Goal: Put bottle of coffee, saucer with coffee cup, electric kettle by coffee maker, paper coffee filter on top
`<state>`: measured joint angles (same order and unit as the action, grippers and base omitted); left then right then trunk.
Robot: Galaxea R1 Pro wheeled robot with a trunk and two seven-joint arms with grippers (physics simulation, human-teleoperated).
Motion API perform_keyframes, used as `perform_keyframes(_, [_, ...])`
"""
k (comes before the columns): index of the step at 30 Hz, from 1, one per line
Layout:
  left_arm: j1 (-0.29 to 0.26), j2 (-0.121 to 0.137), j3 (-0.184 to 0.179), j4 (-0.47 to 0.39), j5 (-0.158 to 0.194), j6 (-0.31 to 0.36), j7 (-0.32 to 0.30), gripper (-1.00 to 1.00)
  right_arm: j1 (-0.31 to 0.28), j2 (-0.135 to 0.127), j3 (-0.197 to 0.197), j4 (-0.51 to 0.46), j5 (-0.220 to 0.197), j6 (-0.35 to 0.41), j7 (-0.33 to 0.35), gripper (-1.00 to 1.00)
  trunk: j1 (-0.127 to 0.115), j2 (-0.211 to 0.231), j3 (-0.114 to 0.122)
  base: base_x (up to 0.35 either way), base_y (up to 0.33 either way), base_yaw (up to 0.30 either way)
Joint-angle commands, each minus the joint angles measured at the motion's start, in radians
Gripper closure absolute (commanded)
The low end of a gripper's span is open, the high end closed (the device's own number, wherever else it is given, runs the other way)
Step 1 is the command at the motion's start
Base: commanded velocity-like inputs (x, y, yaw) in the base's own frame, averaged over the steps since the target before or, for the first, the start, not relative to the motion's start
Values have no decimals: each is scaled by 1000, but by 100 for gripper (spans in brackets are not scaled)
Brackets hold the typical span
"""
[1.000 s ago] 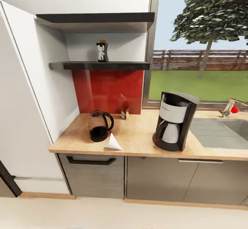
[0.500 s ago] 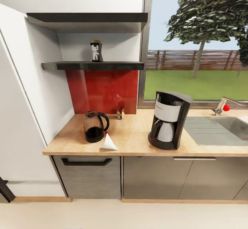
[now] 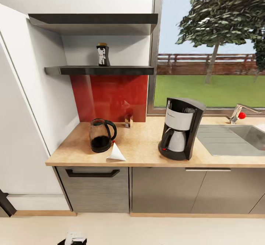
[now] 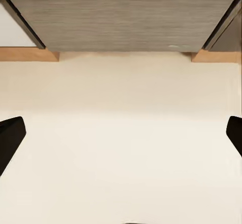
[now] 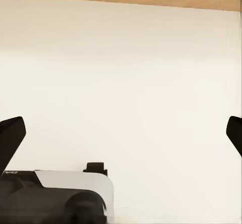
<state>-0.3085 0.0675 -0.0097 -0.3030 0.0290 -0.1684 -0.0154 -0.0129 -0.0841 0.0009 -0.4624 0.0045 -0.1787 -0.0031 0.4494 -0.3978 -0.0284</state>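
The black coffee maker (image 3: 180, 129) stands on the wood-grain kitchen countertop (image 3: 147, 153), left of the sink. The dark electric kettle (image 3: 101, 135) sits near the counter's left end, and the white paper coffee filter (image 3: 116, 153) lies beside it at the front edge. The bottle of coffee (image 3: 102, 54) stands on the thin black kitchen shelf (image 3: 121, 70) above. The saucer and coffee cup are out of view. My left gripper (image 4: 121, 135) and right gripper (image 5: 121, 135) both hang open over the pale floor, holding nothing.
A small tan shaker (image 3: 128, 120) stands against the red backsplash. A steel sink (image 3: 235, 138) with a faucet (image 3: 239, 113) lies right of the coffee maker. Grey cabinet fronts (image 4: 121, 17) are below the counter. A white wall closes the left side. Part of my left arm (image 3: 72, 238) shows low down.
The head camera shifted between one second and half a second ago, then held still. A piece of my left arm has come into the head view's bottom edge. The counter things stayed put.
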Motion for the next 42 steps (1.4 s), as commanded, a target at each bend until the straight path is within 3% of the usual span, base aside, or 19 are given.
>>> perform_keyframes(1, [-5,1,-1,-9,2,-2,-8,-100,-1,-4,0,13,0,-3,-1,-100,1,-2,-2,0,0,0])
perform_keyframes(7, [-30,7,-1,-109,-40,6,-142,-100,-1,-21,1,88,0,-2,-1,-100,1,-2,-2,0,0,0])
perform_keyframes(10, [-43,23,0,-179,-70,27,-230,-100,-1,-22,2,99,0,-2,-1,-100,1,-2,-2,0,0,0])
perform_keyframes(13, [-59,41,1,-258,-83,105,-298,-100,-1,-22,3,103,0,-2,-1,-100,1,-2,-2,0,0,0])
perform_keyframes(19, [-112,52,1,-380,-89,263,-380,-100,-1,-22,5,107,0,-3,-2,-100,1,-2,-2,0,0,0])
perform_keyframes(27, [-262,71,1,-463,-95,449,-506,-100,-1,-23,5,110,0,-5,-3,-100,1,-2,-2,0,0,0])
perform_keyframes(30, [-386,86,1,-469,-96,543,-588,-100,-1,-23,5,121,0,-7,-3,-100,1,-2,-2,0,0,0])
perform_keyframes(35, [-456,87,-2,-469,-104,635,-602,-100,-1,-24,5,123,0,-8,-3,-100,1,-2,-2,0,0,0])
perform_keyframes(37, [-472,86,-1,-471,-155,667,-604,-100,-1,-35,5,124,0,-7,-3,-100,1,-2,-2,0,0,0])
perform_keyframes(42, [-467,83,-5,-472,-206,666,-631,-100,-1,-38,4,123,-1,-7,-3,-100,1,-2,-2,0,0,0])
